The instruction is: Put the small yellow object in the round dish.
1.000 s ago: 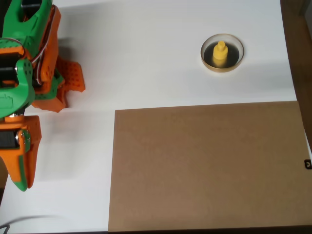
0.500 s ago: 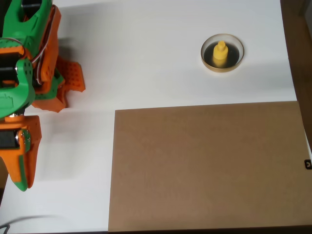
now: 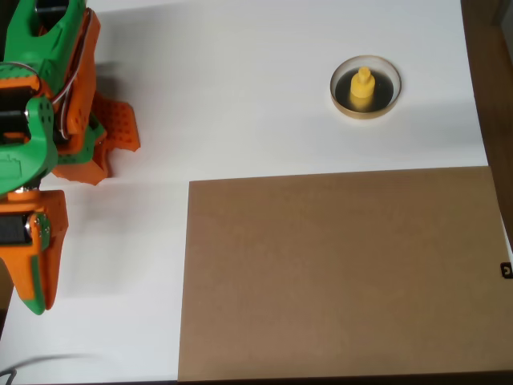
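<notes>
The small yellow object (image 3: 362,87) stands upright inside the round dish (image 3: 340,95), knob on top, on the dish's dark inside. The dish sits on the white table at the upper right of the overhead view. My green and orange arm is folded at the far left edge. Its gripper (image 3: 116,152) lies far to the left of the dish, orange fingers (image 3: 120,124) pointing to the bottom of the view with nothing between them. The jaws are shut.
A large brown board (image 3: 337,273) covers the lower right of the white table (image 3: 240,88). The table's right edge runs just beyond the dish, with a dark brown floor strip (image 3: 490,72) past it.
</notes>
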